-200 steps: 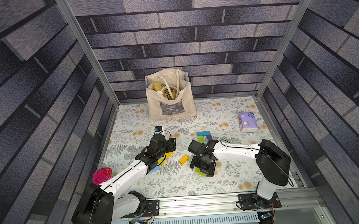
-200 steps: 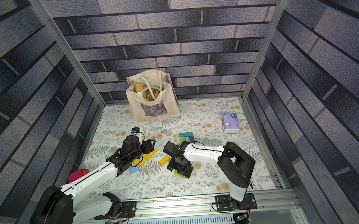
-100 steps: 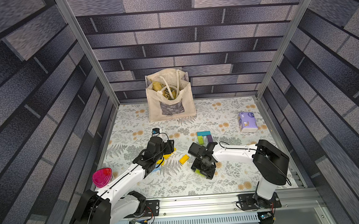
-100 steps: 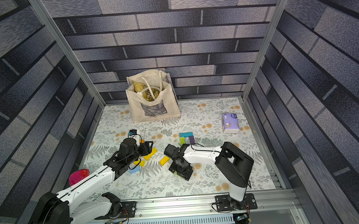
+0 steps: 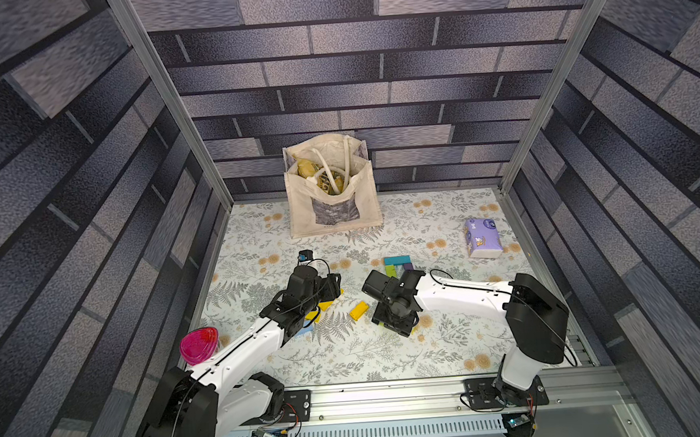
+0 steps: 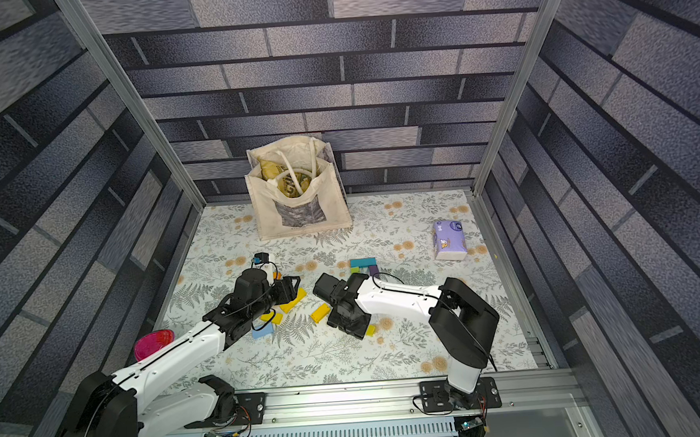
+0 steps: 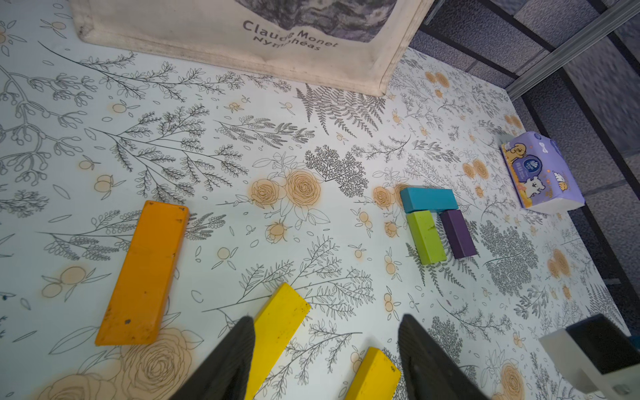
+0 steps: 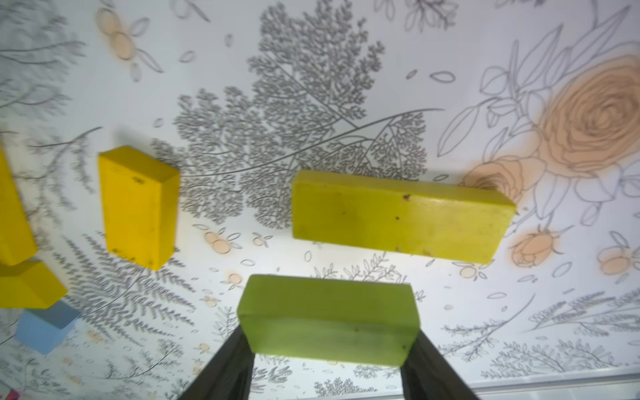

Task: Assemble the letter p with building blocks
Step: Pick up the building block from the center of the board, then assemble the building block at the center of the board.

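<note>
Floral mat [image 5: 348, 353] | right gripper [image 8: 330, 334] pinches lime block [image 8: 329, 304] by its ends | left gripper [image 7: 325, 318] spread wide, empty | risk: shallow hold may let it twist loose

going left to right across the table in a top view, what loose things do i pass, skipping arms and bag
pink bowl, light blue block, long yellow block, short yellow block, teal block, tissue pack

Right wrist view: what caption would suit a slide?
Right gripper clasping a flat lime-green rectangular block by its ends.
</note>
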